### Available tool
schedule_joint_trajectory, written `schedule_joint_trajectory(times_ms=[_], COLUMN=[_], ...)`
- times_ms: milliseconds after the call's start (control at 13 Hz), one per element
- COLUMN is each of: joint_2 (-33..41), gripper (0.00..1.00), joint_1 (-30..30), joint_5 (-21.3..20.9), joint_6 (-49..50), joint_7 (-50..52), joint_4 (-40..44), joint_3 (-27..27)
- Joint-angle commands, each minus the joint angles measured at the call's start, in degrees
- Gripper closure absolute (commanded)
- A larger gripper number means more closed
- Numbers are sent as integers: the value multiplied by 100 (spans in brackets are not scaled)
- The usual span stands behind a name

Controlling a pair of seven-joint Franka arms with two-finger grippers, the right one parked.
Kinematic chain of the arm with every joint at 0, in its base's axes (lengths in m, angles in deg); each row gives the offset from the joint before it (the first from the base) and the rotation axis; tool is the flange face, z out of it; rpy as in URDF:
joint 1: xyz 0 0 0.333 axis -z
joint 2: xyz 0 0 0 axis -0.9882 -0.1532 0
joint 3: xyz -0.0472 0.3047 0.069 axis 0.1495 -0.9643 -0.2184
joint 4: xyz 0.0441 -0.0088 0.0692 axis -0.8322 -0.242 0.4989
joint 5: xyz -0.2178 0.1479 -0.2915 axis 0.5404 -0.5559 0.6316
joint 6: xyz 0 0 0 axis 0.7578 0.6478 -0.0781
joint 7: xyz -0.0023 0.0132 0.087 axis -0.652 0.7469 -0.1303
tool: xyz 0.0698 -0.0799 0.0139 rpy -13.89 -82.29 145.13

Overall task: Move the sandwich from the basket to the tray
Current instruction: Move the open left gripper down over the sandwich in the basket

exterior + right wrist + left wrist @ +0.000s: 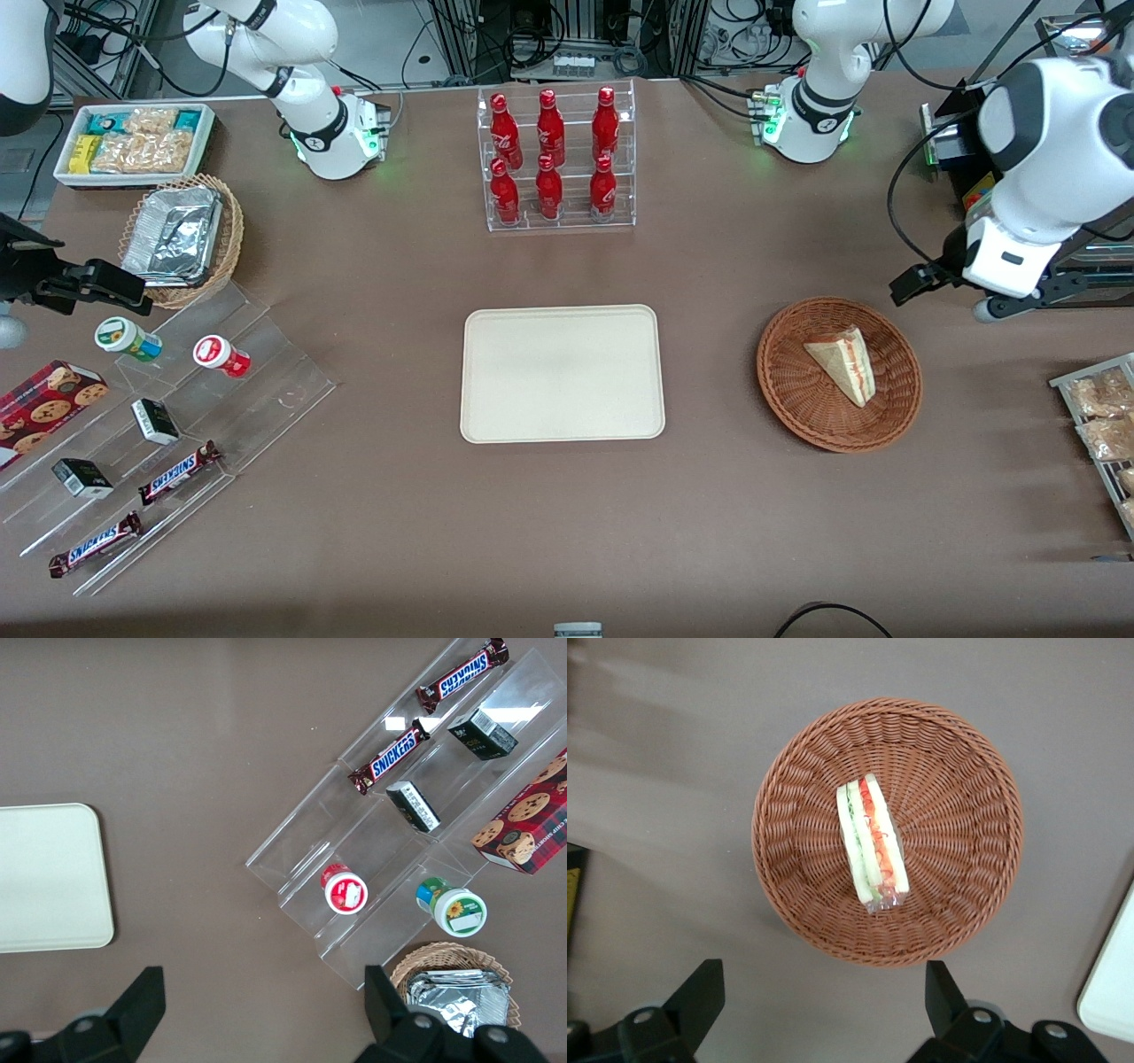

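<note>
Brown and matte, the surface (443, 532) carries what we work with. Our reddish-brown wicker basket (797, 399), round, shallow and tightly woven, sits toward the working arm's end. In it lies the sandwich (843, 361), a triangular wedge of pale bread; the wrist view shows its cut edge with green and red filling layers and a clear wrap around it. Beside the basket, toward the middle of the surface and apart from it, lies the cream-white tray (562, 373), flat, rectangular, with rounded corners and a low rim, nothing on it. Our gripper (824, 1014) hangs above the surface just beside the basket, farther from the front camera; its black jaws stand wide apart, holding and touching nothing. A clear acrylic rack of red cola bottles (555, 158) stands farther from the camera than the tray.
</note>
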Motion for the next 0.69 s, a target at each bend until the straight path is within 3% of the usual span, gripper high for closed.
schedule_joint_trajectory(times_ms=[0, 615], joint_2=[-45, -1081], gripper=[0, 0], joint_1=[1, 141], joint_5=[-62, -62], joint_6=[-397, -1557], joint_7=[447, 1301], joint_4=[-240, -363], joint_3=[80, 247])
